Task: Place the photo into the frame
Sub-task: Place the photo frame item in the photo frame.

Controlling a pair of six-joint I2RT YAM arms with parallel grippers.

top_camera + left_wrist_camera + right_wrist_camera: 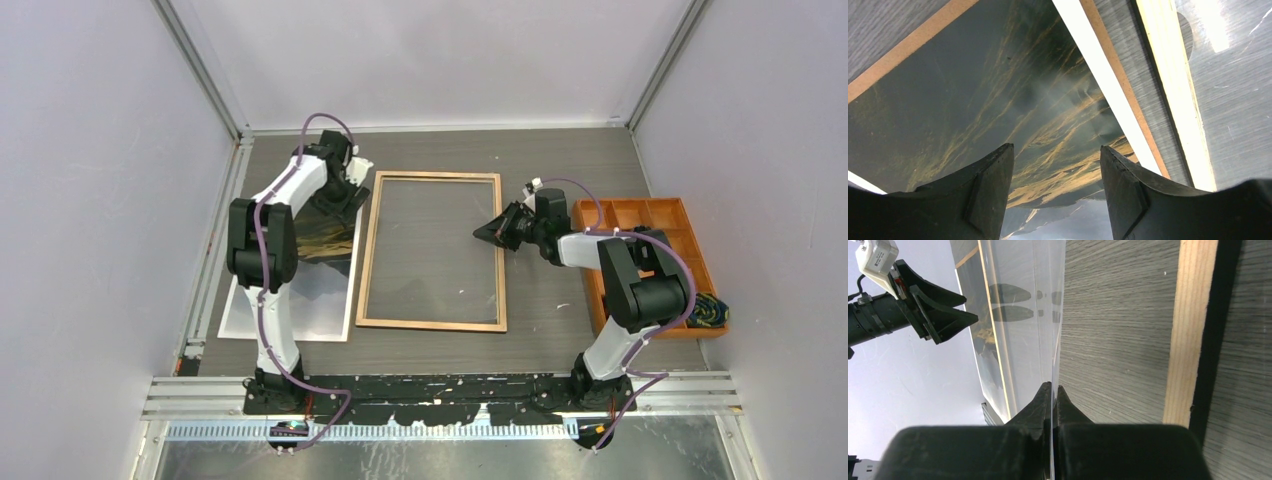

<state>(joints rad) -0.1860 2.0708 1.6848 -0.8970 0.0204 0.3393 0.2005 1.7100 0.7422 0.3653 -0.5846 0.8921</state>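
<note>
The frame lies flat mid-desk, wood back up, its long axis running from near edge to far edge. The photo lies picture-up just beside it on the left, parallel. The left gripper hangs over it, jaws wide. The right gripper pinches a clear sheet.

One frame lay on the one bench. Left of the frame was one photo, resting on one brown backing board. Right of the frame sat one orange tray with one dark bundle in it. One clear pane showed just inside the frame's right rail. Two arms flanked the frame, the left arm and the right arm, each with two fingers.
</note>
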